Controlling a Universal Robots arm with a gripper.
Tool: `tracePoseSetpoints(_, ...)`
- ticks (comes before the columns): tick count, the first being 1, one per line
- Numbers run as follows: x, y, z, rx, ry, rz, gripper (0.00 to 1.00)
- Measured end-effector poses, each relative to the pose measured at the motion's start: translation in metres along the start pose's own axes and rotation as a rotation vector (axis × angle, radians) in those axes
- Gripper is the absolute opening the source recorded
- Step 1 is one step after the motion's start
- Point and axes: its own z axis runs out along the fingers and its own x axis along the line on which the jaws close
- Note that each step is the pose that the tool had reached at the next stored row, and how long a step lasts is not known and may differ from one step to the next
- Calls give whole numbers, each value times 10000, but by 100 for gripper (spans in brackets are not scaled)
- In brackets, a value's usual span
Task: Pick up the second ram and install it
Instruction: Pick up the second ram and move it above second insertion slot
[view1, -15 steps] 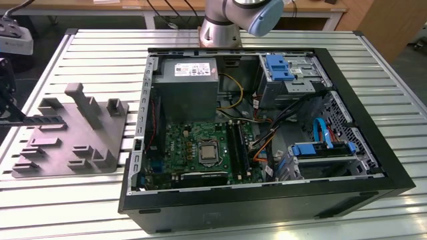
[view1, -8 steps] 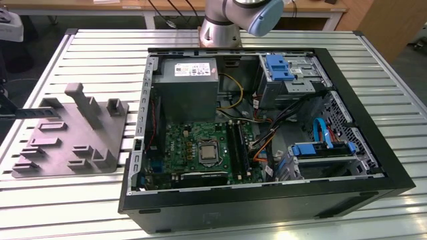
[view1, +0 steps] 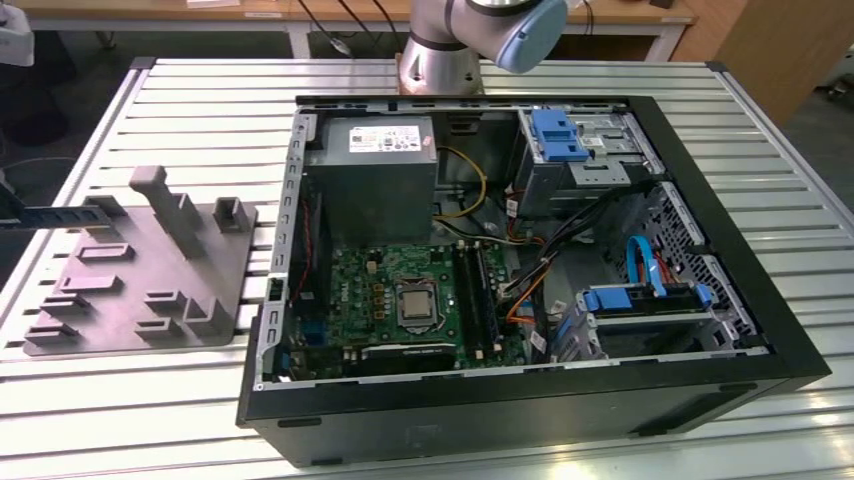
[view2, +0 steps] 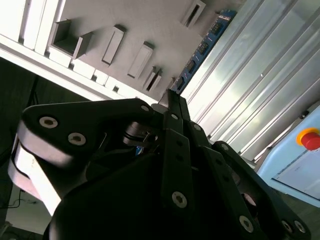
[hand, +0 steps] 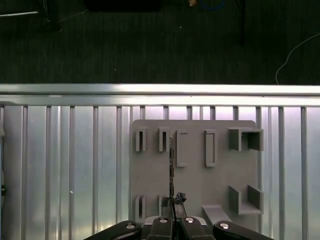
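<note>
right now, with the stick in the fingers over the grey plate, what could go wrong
The fingers seem to pinch the long, flat dark blue memory stick near one end, so its free length might tilt or slip.
It sits close to the raised holders of the grey fixture plate and could snag one.
Orange and black cables run beside the green motherboard's black slots and may crowd insertion.

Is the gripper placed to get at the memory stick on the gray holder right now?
Likely yes: the gripper sits at one end of the memory stick, apparently closed on it, and nothing on the gray holder stands between them.
</note>
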Motion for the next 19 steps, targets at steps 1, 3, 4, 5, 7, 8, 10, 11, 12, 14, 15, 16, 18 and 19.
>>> tracePoseSetpoints(1,0,0,-19,0,0,0,11)
tracePoseSetpoints(3,-1,1,-59,0,0,0,11)
tracePoseSetpoints(4,-2,1,-80,0,0,0,11)
tracePoseSetpoints(5,-2,1,-104,0,0,0,11)
tracePoseSetpoints(7,-3,1,-151,0,0,0,11)
tracePoseSetpoints(8,-4,2,-176,0,0,-1,11)
tracePoseSetpoints(10,-5,2,-226,0,0,0,11)
tracePoseSetpoints(11,-5,3,-251,-1,1,0,11)
tracePoseSetpoints(12,-6,3,-283,0,0,0,11)
tracePoseSetpoints(14,-6,3,-306,1,-1,0,11)
tracePoseSetpoints(15,-6,3,-306,2,-2,0,11)
tracePoseSetpoints(16,-6,3,-307,2,-1,0,11)
tracePoseSetpoints(18,-7,3,-308,1,0,0,11)
tracePoseSetpoints(19,-7,3,-309,-1,1,0,11)
